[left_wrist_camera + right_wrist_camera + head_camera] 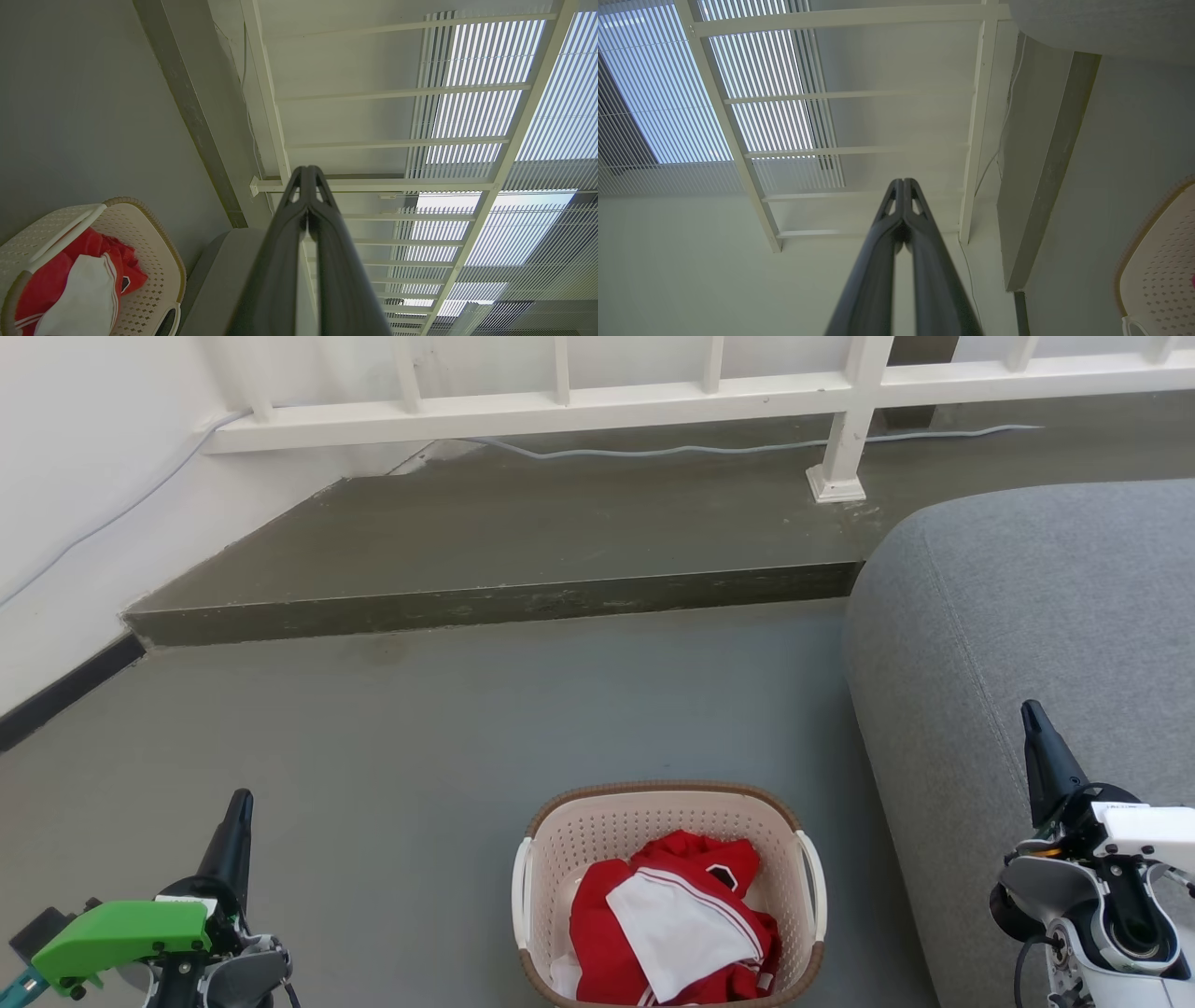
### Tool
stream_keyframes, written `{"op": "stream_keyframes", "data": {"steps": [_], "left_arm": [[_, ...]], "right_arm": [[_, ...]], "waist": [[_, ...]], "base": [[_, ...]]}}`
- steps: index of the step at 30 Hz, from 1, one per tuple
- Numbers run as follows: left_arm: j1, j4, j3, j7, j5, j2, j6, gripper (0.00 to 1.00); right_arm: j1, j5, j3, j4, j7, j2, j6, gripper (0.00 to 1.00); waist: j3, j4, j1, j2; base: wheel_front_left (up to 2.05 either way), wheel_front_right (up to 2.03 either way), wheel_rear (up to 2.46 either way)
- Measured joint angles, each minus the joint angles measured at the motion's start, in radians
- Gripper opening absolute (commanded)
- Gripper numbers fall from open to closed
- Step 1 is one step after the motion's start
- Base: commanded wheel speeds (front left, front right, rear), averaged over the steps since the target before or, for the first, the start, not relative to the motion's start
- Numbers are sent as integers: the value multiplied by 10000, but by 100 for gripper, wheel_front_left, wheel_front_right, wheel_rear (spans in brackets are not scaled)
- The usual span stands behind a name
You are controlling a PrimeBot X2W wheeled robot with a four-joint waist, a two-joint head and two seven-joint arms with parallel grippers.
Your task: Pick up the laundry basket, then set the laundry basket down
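I count one cream perforated plastic laundry basket [653, 791] with two white side handles [520, 887], holding one heap of red and white clothes [672, 924] whose pieces I cannot number. There are two dark long-fingered hands, the left hand [241, 800] and the right hand [1030, 709], plus one grey upholstered seat [1027, 616] and one white railing [560, 406].

**Setting: home living area**

Grey fabric sofa [1027, 616] on a grey floor [420, 728]. Laundry basket [653, 821] holds red and white clothes [672, 924]. White railing [560, 406] stands on a raised concrete step [523, 537], slatted blinds [472, 116] behind. Loose cable [709, 450] runs under the railing.
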Motion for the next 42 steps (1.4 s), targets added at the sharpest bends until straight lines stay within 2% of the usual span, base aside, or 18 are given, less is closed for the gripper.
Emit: {"op": "stream_keyframes", "data": {"steps": [34, 35, 42], "left_arm": [[0, 0, 0, 0, 0, 0, 0, 0], [0, 0, 0, 0, 0, 0, 0, 100], [370, 428, -90, -6, 0, -198, 8, 100]], "right_arm": [[0, 0, 0, 0, 0, 0, 0, 0], [0, 0, 0, 0, 0, 0, 0, 100], [406, -2, 71, 412, -4, 215, -17, 100]], "waist": [[0, 0, 0, 0], [0, 0, 0, 0], [4, 0, 0, 0]], "base": [[0, 0, 0], [0, 0, 0], [0, 0, 0]]}}
